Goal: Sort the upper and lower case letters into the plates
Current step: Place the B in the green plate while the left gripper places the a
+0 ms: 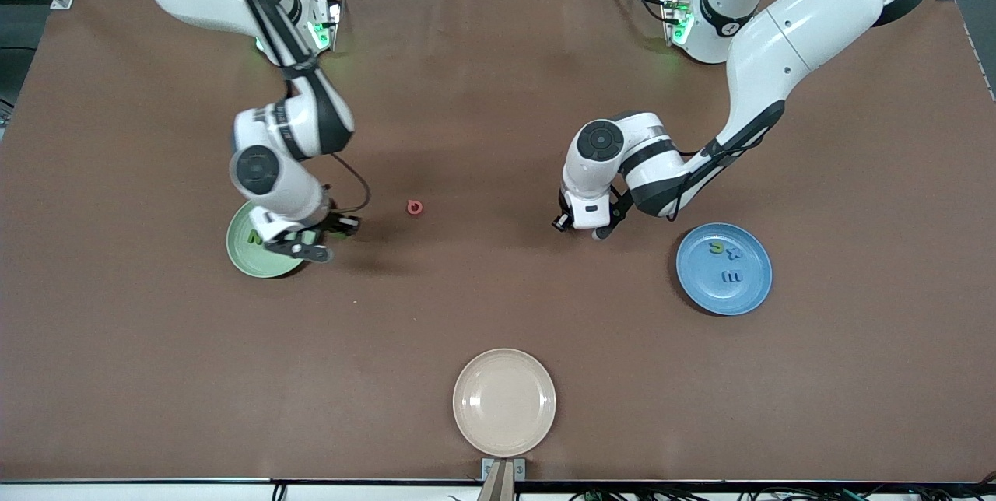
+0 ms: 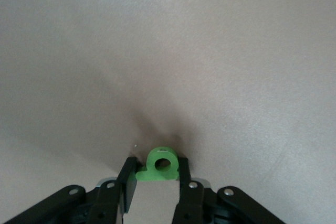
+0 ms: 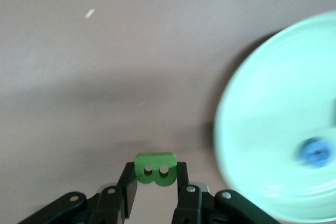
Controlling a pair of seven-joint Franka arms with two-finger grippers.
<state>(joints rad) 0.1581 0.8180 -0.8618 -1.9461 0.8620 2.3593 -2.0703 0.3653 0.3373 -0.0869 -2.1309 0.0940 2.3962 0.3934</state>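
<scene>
My left gripper (image 1: 580, 225) (image 2: 156, 161) hangs over bare table between the two plates, shut on a green letter (image 2: 153, 174) with a single round hole. My right gripper (image 1: 314, 243) (image 3: 155, 165) is over the table at the rim of the pale green plate (image 1: 243, 252) (image 3: 273, 103), shut on a green letter B (image 3: 155, 159). That plate holds a green letter (image 1: 254, 236) and a blue letter (image 3: 315, 153). The blue plate (image 1: 759, 287), toward the left arm's end, holds three letters, among them a blue E (image 1: 732, 276). A red letter (image 1: 415, 208) lies on the table between the grippers.
A beige plate (image 1: 504, 401) with nothing on it sits near the table's front edge, nearer the front camera than the red letter. Brown cloth covers the whole table.
</scene>
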